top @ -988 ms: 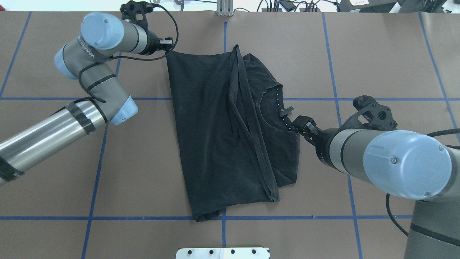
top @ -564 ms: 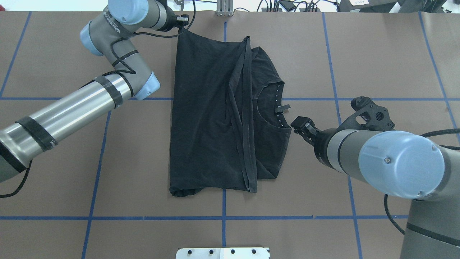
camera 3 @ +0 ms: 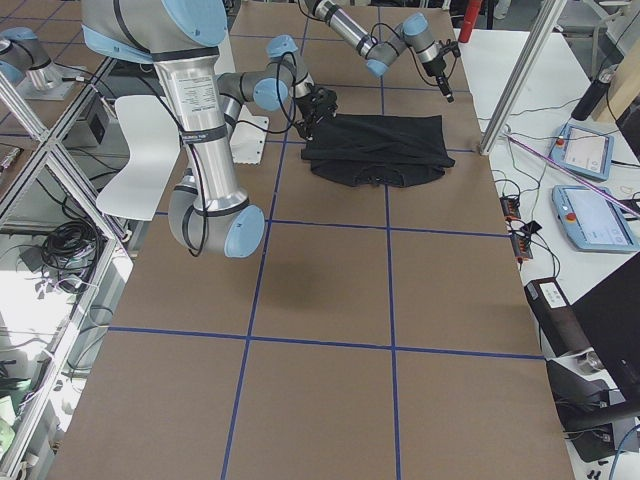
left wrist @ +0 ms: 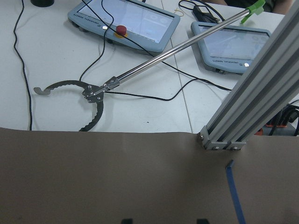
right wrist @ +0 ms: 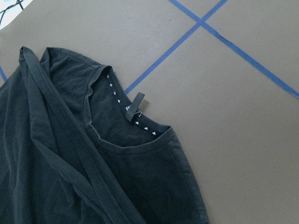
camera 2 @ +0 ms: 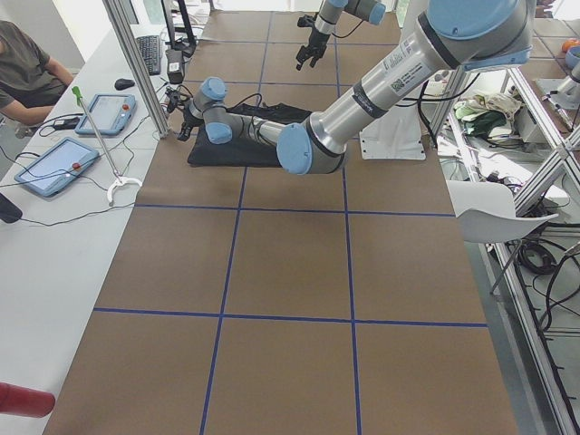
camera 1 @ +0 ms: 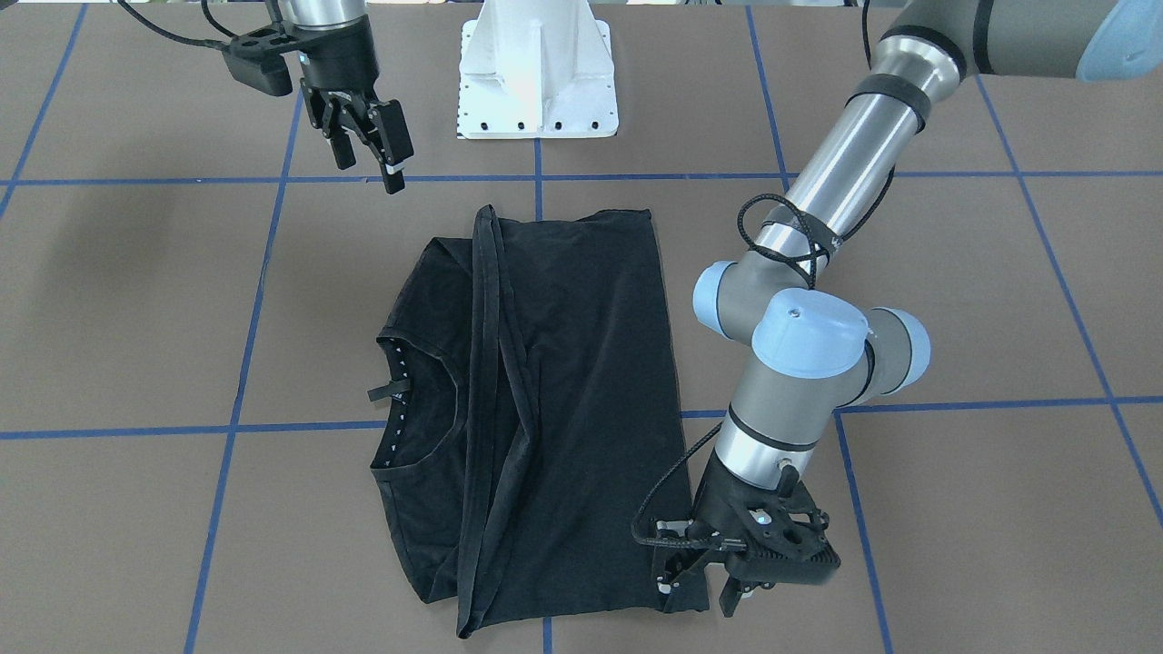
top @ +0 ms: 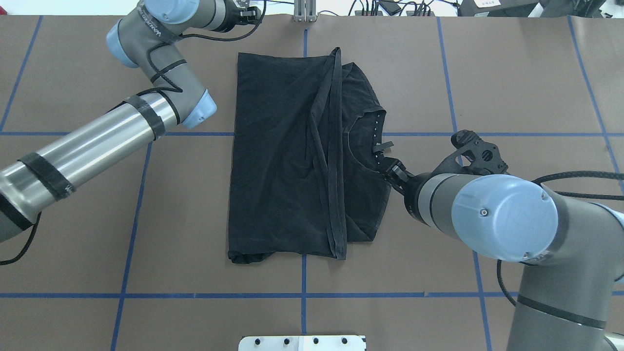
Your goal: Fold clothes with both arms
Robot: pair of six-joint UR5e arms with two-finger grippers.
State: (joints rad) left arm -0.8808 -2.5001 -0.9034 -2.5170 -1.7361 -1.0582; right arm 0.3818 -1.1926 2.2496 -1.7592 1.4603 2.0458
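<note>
1. T-shirt (top: pixel 282 161): I saw it lying flat near the middle of the brown counter (top: pixel 512 73), black and folded over itself lengthwise, across one of the blue tape lines (top: pixel 131 214).
2. On the overhead feed the left arm (top: pixel 97 141) reached in from the left to the counter's far edge. The left jaws stood open with nothing between them, just off the shirt's far left corner and clear of the cloth. The left wrist camera showed both tips wide apart over bare counter. Past the edge it showed two tablet pendants (left wrist: pixel 126 18), a metal grabber stick (left wrist: pixel 163 56) and an aluminium post (left wrist: pixel 252 112).
3. Across the shirt, the left part was a plain smooth panel. Next came a narrow hem band (top: pixel 331 146) running the length of the fold, and then the collar (top: pixel 370 141) with its small neck label (top: pixel 386 146) on the right side.
4. The right arm (top: pixel 502 214) came in from the right with its wrist pointed at the collar. In the front-facing view the right jaws hung above the counter, parted and holding nothing, apart from the cloth and not far from the white base (camera 1: pixel 536 73). The right wrist camera looked down on the collar and label.
</note>
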